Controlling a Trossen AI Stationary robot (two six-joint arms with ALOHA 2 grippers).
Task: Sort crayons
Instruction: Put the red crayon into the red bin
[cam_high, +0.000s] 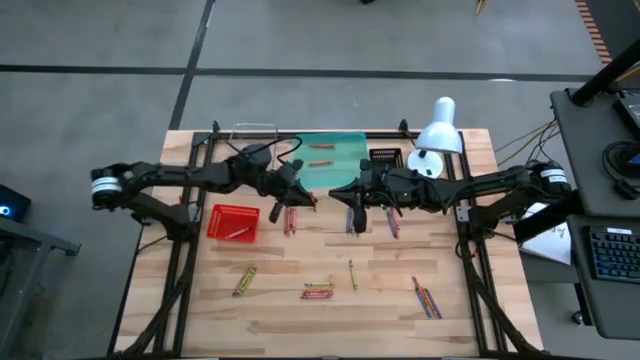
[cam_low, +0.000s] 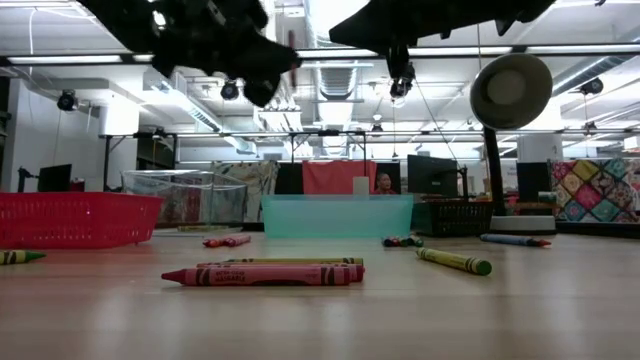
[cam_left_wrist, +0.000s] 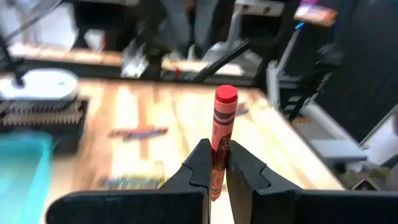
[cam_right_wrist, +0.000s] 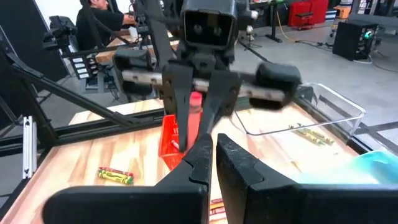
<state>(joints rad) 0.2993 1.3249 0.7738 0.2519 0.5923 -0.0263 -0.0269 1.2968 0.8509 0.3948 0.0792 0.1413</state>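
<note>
The left tool (cam_left_wrist: 217, 171) is clenched on a red crayon (cam_left_wrist: 221, 140), lifted up well to the right of the red basket (cam_high: 232, 222), probably to drop it in. The right tool (cam_right_wrist: 211, 155) is squeezed tight, holding nothing. Other crayons (cam_high: 318, 291) lie on the tabletop (cam_high: 300, 320)

I find bare table (cam_high: 200, 290) at the near corners; crayons (cam_high: 318, 291) scatter mid-table, red mesh basket (cam_high: 233, 222) blocks the left.

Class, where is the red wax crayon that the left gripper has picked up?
The red wax crayon is pinched upright in the left gripper, above the table between red mesh basket and teal tray.
</note>
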